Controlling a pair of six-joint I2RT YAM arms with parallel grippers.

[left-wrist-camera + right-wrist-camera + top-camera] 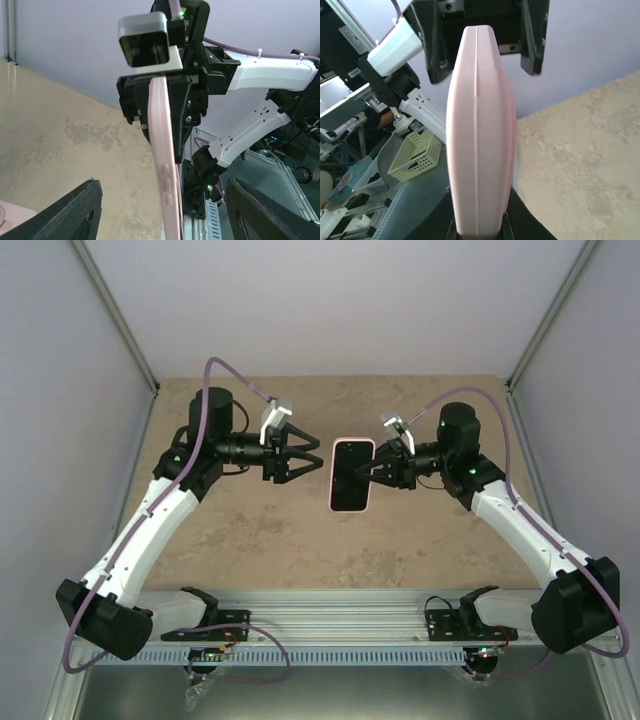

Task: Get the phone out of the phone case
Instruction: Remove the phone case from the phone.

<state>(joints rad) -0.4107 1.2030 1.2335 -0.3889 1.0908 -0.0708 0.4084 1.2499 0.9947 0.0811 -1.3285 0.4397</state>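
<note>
The phone, black screen up, sits in a pink case held in the air over the table's middle. My right gripper is shut on the case's right edge. In the right wrist view the case stands edge-on between the black fingers. My left gripper is open, just left of the case and apart from it. In the left wrist view the case's buttoned side stands between the spread fingers. The phone itself is hidden in both wrist views.
The tan stone-pattern table lies below, with grey walls around it and an aluminium rail along the near edge. A yellow perforated basket stands off the table. A pale pink patch shows at the left wrist view's lower corner.
</note>
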